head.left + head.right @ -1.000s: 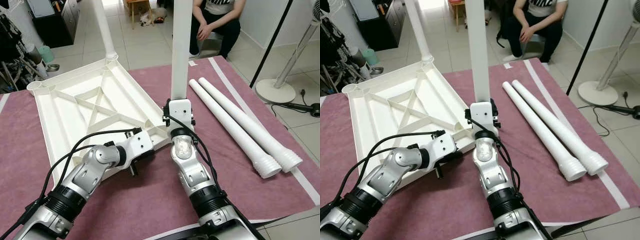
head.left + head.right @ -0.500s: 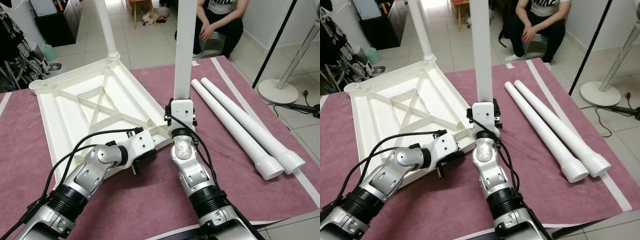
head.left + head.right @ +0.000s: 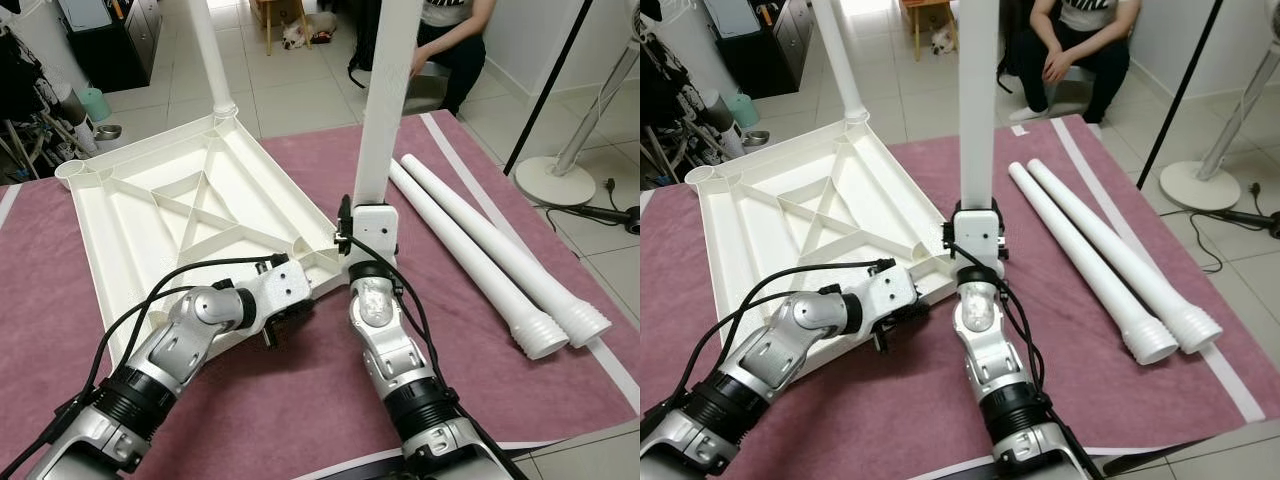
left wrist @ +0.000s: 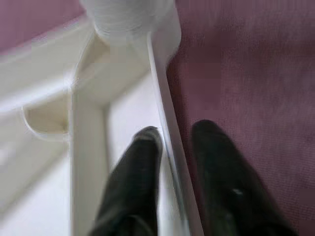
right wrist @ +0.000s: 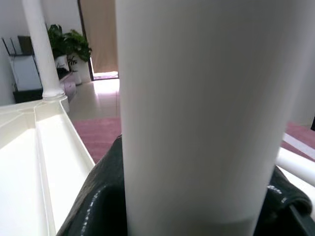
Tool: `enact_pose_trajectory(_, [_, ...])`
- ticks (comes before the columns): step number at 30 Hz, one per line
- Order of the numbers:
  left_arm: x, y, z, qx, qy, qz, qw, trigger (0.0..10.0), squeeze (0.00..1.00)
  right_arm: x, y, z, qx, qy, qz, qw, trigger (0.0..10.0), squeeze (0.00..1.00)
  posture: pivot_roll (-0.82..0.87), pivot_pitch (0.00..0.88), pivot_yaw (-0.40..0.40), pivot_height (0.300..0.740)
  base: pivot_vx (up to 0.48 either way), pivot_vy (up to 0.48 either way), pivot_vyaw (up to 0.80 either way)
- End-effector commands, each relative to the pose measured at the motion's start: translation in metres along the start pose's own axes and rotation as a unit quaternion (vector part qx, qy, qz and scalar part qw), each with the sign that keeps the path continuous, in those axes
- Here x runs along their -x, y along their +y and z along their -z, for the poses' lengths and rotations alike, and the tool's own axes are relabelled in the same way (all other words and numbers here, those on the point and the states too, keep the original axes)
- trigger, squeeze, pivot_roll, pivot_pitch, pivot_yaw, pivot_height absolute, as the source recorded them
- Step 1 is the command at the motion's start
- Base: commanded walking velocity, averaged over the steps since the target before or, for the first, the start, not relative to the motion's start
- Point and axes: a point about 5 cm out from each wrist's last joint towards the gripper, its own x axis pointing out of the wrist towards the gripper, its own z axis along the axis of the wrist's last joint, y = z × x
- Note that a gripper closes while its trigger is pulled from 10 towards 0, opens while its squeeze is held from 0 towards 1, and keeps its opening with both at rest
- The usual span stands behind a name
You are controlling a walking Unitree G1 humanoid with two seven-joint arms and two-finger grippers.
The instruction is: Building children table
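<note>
The tabletop (image 3: pixel 190 215) lies upside down on your maroon worktop (image 3: pixel 300 420). Your left pincer (image 4: pixel 172 162) is open astride its near rim; your right pincer (image 3: pixel 977 228) grips an upright leg (image 3: pixel 977 100) at the near-right corner. Two spare legs (image 3: pixel 480 250) lie to the right; a seated person (image 3: pixel 1080 40) is beyond.

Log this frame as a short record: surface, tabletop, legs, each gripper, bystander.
surface: maroon cloth
tabletop: white tabletop upside down, ribs showing
legs: one leg fitted at far corner; upright leg at near corner; two loose legs lying at robot's right
left gripper: fingers astride tabletop rim
right gripper: shut on upright leg
bystander: person seated beyond
</note>
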Motion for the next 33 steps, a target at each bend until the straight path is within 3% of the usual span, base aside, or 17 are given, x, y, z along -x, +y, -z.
enact_pose_trajectory(1, [0.003, 0.006, -0.007, -0.008, -0.016, -0.003, 1.0, 10.0, 1.0, 0.024, -0.019, 0.058, 0.012, 0.148, 0.038, 0.988, 10.0, 0.0, -0.04, 0.0, 0.157, 0.74, 0.0, 0.0, 0.0])
enact_pose_trajectory(4, [0.003, 0.008, -0.008, -0.008, -0.015, -0.013, 1.0, 10.0, 1.0, 0.025, -0.019, 0.06, 0.004, 0.159, 0.044, 0.986, 10.0, 0.0, -0.04, 0.0, 0.159, 0.74, 0.0, 0.0, 0.0])
enact_pose_trajectory(5, [0.004, 0.009, -0.01, -0.008, -0.02, -0.014, 1.0, 10.0, 0.77, 0.026, -0.02, 0.062, -0.003, 0.167, 0.051, 0.985, 10.0, 0.0, -0.03, 0.0, 0.16, 0.74, 0.0, 0.0, 0.0])
enact_pose_trajectory(7, [0.004, 0.01, -0.011, -0.008, -0.023, -0.015, 1.0, 10.0, 0.77, 0.026, -0.02, 0.063, -0.006, 0.17, 0.056, 0.984, 10.0, 0.0, -0.03, 0.0, 0.16, 0.74, 0.0, 0.0, 0.0])
enact_pose_trajectory(8, [0.004, 0.01, -0.014, 0.002, -0.032, -0.015, 0.999, 10.0, 0.0, 0.026, -0.02, 0.063, -0.01, 0.169, 0.056, 0.984, 10.0, 0.0, -0.04, 0.0, 0.163, 0.74, 0.0, 0.0, 0.0])
enact_pose_trajectory(13, [0.008, 0.016, -0.031, 0.043, -0.084, -0.022, 0.995, 10.0, 0.0, 0.025, -0.019, 0.064, -0.017, 0.171, 0.058, 0.983, 10.0, 0.0, -0.04, 0.0, 0.163, 0.74, 0.0, 0.0, 0.0])
enact_pose_trajectory(21, [0.012, 0.047, -0.059, 0.099, -0.145, -0.12, 0.977, 10.0, 0.0, 0.02, -0.017, 0.065, 0.028, 0.193, 0.028, 0.98, 10.0, 0.0, -0.04, 0.0, 0.162, 0.74, 0.0, 0.0, 0.0])
enact_pose_trajectory(23, [0.012, 0.047, -0.059, 0.099, -0.145, -0.12, 0.977, 10.0, 0.0, 0.02, -0.017, 0.065, 0.028, 0.193, 0.028, 0.98, 10.0, 0.0, -0.04, 0.0, 0.162, 0.74, 0.0, 0.0, 0.0])
enact_pose_trajectory(28, [0.015, 0.062, -0.068, 0.101, -0.148, -0.178, 0.968, 10.0, 0.0, 0.014, -0.014, 0.064, 0.059, 0.198, -0.006, 0.978, 10.0, 0.0, -0.04, 0.0, 0.157, 0.74, 0.0, 0.0, 0.0])
enact_pose_trajectory(33, [0.015, 0.066, -0.055, 0.05, -0.09, -0.21, 0.972, 10.0, 0.0, 0.015, -0.013, 0.065, 0.064, 0.206, -0.022, 0.976, 10.0, 0.0, -0.04, 0.0, 0.155, 0.74, 0.0, 0.0, 0.0])
